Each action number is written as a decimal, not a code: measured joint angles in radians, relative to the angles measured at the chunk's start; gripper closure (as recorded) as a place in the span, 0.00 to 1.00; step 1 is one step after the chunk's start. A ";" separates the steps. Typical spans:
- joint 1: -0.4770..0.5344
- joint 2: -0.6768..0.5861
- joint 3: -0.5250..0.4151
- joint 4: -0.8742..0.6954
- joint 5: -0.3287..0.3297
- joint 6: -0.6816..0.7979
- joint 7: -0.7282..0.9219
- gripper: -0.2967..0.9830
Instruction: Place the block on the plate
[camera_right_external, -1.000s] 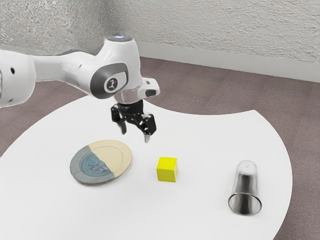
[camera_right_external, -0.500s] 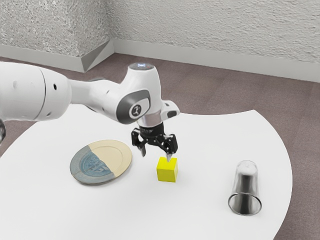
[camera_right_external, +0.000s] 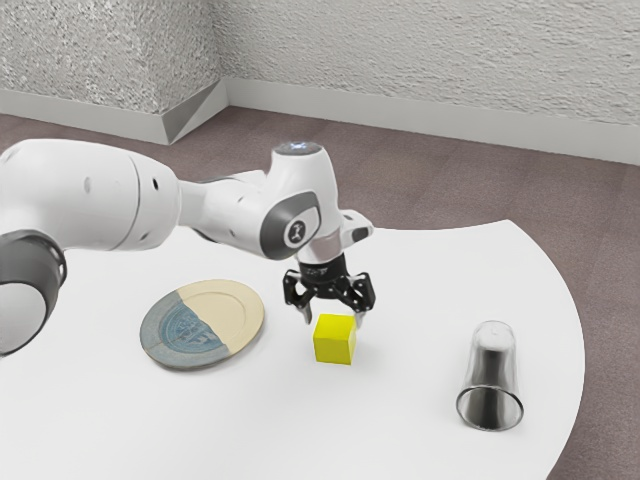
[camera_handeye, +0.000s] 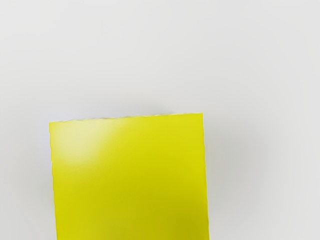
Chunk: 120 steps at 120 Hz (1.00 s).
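While the yellow block sat on the white table, the gripper hung just above, fingers spread, grasping nothing; an off-centre descent risked a fingertip striking the block's top, skewing it. Plate lay near, metal cup farther off.

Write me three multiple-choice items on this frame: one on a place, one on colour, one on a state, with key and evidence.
1. Where is the block?
A) On the table, between plate and metal cup
B) On the plate
C) Inside the cup

2. Which colours does the plate show?
A) Red and green
B) Blue-grey and beige
C) Black and pink

3. Gripper state?
A) Shut on the cup
B) Shut, empty
C) Open

Key:
1 A: white tabletop surrounds the block.
2 B: a jagged line divides both colours.
3 C: its fingers stand apart.
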<state>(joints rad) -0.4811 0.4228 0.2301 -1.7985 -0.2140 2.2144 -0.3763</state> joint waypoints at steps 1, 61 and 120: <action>0.001 0.003 0.000 0.003 -0.001 0.000 0.000 0.23; 0.042 0.093 -0.009 0.071 0.018 0.005 0.022 0.23; 0.041 0.135 -0.009 0.072 0.016 0.021 0.046 0.26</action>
<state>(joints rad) -0.4402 0.5582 0.2208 -1.7262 -0.1979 2.2358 -0.3299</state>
